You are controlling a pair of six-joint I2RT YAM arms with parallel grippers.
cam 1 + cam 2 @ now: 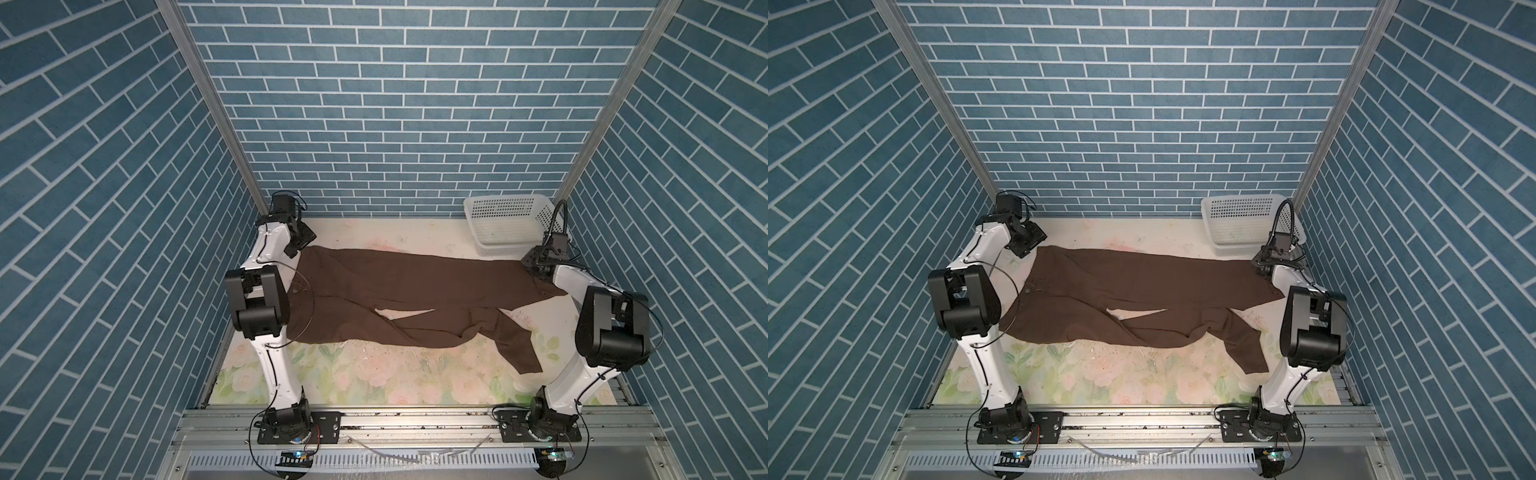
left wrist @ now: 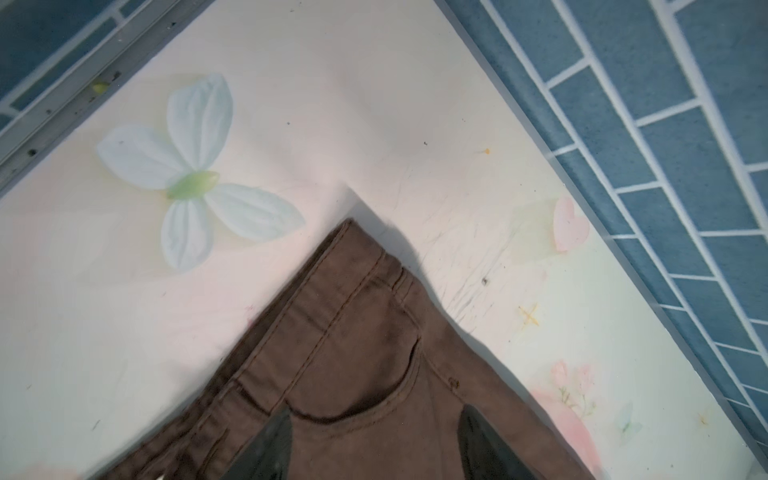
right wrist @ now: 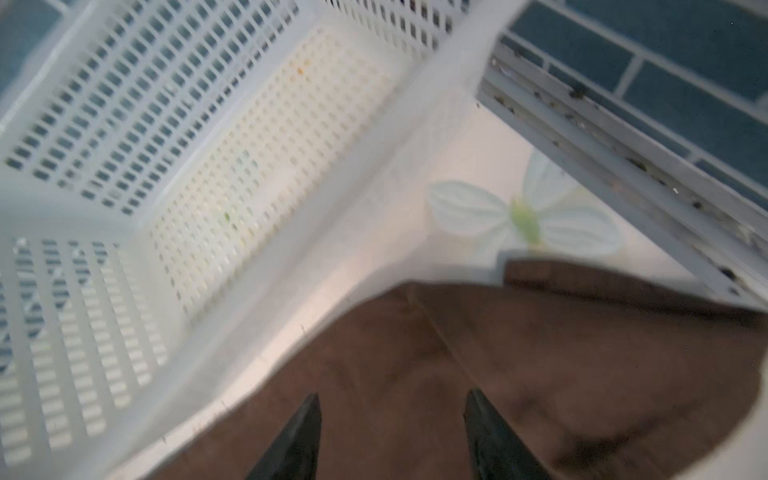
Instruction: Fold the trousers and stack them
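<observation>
your two arms rise from the near rail. the left arm (image 1: 276, 365) and the right arm (image 1: 569, 374) each lean away from you, elbows bent high, forearms dipping toward the far half of the floral table mat (image 1: 374, 382). between them the dark brown trousers (image 1: 407, 282) lie flat across the mat, waistband at the left and legs running right, the nearer leg twisted with its end bent toward you. your left gripper (image 2: 376, 411) hangs over the waistband corner, fingers spread, holding nothing. your right gripper (image 3: 395, 399) hangs over the far leg's end, fingers likewise spread and empty. a white perforated basket (image 1: 505, 208) sits in the far right corner, just beyond.
</observation>
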